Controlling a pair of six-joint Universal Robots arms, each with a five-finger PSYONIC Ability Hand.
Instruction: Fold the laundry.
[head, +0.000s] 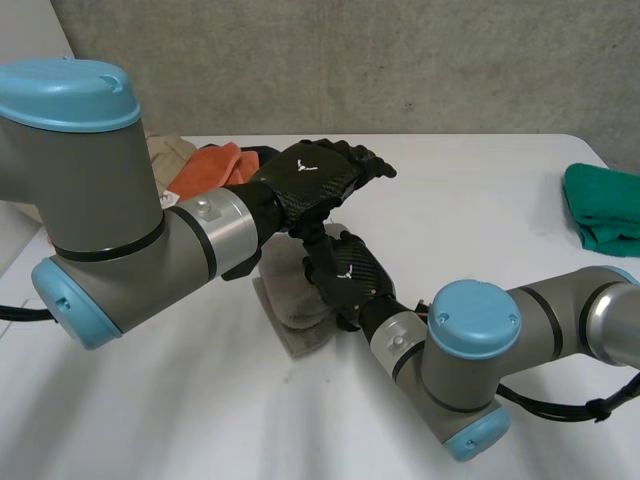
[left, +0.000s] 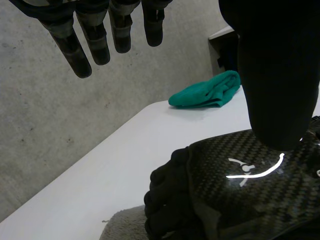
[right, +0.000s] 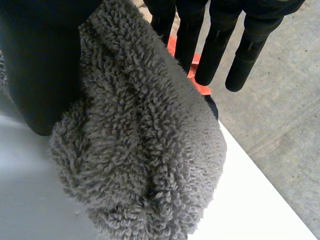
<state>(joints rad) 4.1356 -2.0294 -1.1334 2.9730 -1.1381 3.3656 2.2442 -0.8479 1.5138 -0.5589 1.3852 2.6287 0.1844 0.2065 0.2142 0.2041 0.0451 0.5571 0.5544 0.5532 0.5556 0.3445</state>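
A grey fluffy towel lies folded on the white table, near the middle. My right hand rests on top of it. In the right wrist view a thick fold of the towel bulges up against the palm, with the thumb and the straight fingers wide apart. My left hand hovers just above the right hand, open, touching nothing. In the left wrist view its thumb hangs in the air over the back of the right hand, with the towel's edge beside it.
A green cloth lies bunched at the table's right edge, also in the left wrist view. An orange cloth and a beige one are heaped at the back left. A concrete wall stands behind the table.
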